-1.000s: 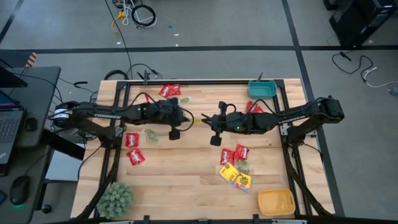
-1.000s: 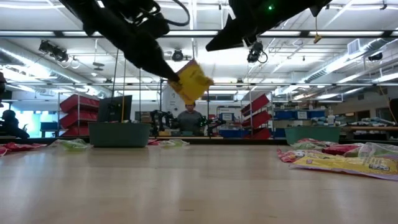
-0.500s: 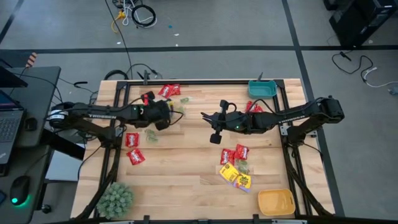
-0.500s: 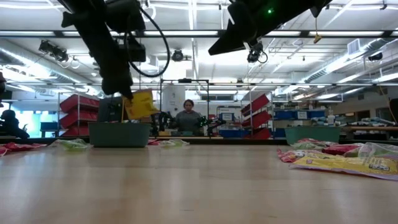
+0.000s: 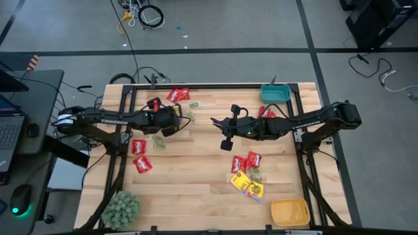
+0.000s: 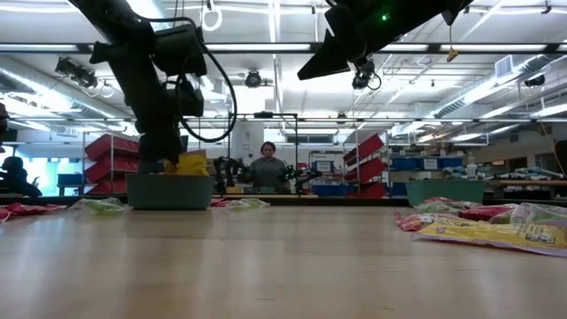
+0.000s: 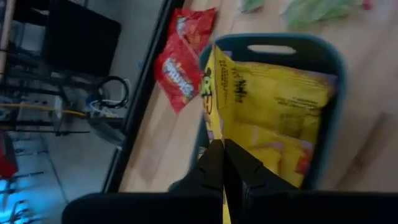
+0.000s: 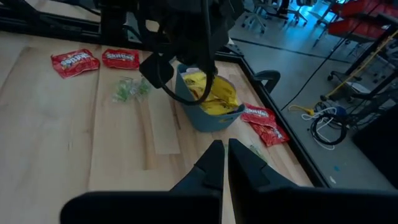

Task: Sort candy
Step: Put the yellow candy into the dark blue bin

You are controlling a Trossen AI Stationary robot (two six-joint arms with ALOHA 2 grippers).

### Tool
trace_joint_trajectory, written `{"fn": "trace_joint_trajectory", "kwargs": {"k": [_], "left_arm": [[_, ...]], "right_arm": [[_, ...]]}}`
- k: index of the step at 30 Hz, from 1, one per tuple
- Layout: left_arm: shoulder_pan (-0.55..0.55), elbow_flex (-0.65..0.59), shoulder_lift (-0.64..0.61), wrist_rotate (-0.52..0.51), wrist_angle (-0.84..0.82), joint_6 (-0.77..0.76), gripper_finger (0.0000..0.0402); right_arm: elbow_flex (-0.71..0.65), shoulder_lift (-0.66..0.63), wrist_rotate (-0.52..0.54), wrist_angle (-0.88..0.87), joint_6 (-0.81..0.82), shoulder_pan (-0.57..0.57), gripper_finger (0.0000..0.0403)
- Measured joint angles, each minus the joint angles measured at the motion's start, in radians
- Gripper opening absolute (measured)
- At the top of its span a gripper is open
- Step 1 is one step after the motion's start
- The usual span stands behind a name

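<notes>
The pale wooden worktop [image 5: 196, 176] filled the middle of the high view. The dark left arm reached from the left of the frame, and its left gripper [image 7: 222, 163] hung over a teal plastic bin [image 8: 200, 114] in the upper left part of the worktop; its jaws were closed on a bright yellow candy packet [image 7: 273, 118] that was down inside this bin. The dark right arm came from the right, and its right gripper [image 8: 220, 158] waited above the centre with jaws shut and empty. Shiny red candy packets [image 5: 177, 94] lay at the upper edge, others [image 5: 139, 146] at the left, and a mixed pile of packets [image 5: 248, 177] at the lower right.
</notes>
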Motion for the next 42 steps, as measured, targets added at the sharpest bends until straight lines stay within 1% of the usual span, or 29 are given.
{"fn": "trace_joint_trajectory", "kwargs": {"k": [2,5,7,12,15,17,21,24,26,28,31,32,33,36,38,42], "left_arm": [[-0.001,0.000,0.000,0.042,-0.012,0.021,0.0006],[-0.002,0.000,0.000,0.141,-0.012,0.055,0.0023],[-0.002,0.000,0.000,0.170,-0.012,0.075,0.0040],[-0.002,0.003,0.000,0.173,-0.019,0.079,0.0091],[-0.002,0.029,0.000,0.171,-0.059,0.076,0.0118],[-0.002,0.048,0.000,0.171,-0.100,0.067,0.0128],[-0.002,0.061,0.000,0.164,-0.179,0.026,0.0132],[-0.002,0.060,-0.001,0.154,-0.180,0.017,0.0129],[-0.002,0.059,-0.016,0.169,-0.140,0.024,0.0116],[0.002,0.060,-0.041,0.223,-0.083,0.042,0.0089],[0.038,0.038,-0.091,0.288,-0.021,0.069,0.0033],[0.059,0.025,-0.108,0.316,0.009,0.071,0.0017],[0.084,0.008,-0.124,0.360,0.043,0.072,0.0010],[0.173,-0.048,-0.147,0.522,0.148,0.074,0.0007],[0.234,-0.083,-0.146,0.598,0.196,0.068,0.0003],[0.310,-0.131,-0.137,0.699,0.310,0.051,0.0002]], "right_arm": [[0.000,0.000,0.000,0.000,0.000,0.000,0.0010],[0.000,0.000,0.000,-0.001,-0.003,0.000,0.0011],[0.000,0.000,0.000,-0.001,-0.003,0.000,0.0011],[0.000,0.000,0.000,-0.002,-0.003,0.000,0.0012],[0.000,0.000,0.000,-0.011,-0.003,0.000,0.0012],[0.000,0.000,0.000,-0.020,0.000,0.000,0.0011],[0.000,0.000,0.000,-0.044,0.004,0.000,0.0012],[0.000,0.000,-0.001,-0.051,0.012,0.000,0.0011],[0.000,0.000,-0.005,-0.057,0.019,0.000,0.0008],[0.000,0.000,-0.006,-0.071,0.020,0.000,0.0004],[0.000,0.000,-0.008,-0.094,0.037,0.000,0.0001],[0.000,0.000,-0.008,-0.105,0.047,0.000,0.0001],[0.000,0.000,-0.009,-0.114,0.054,0.000,0.0001],[-0.007,0.000,-0.009,-0.111,0.065,0.000,0.0000],[-0.018,0.000,-0.016,-0.107,0.074,0.000,0.0000],[-0.045,0.000,-0.053,-0.075,0.101,-0.001,0.0000]]}}
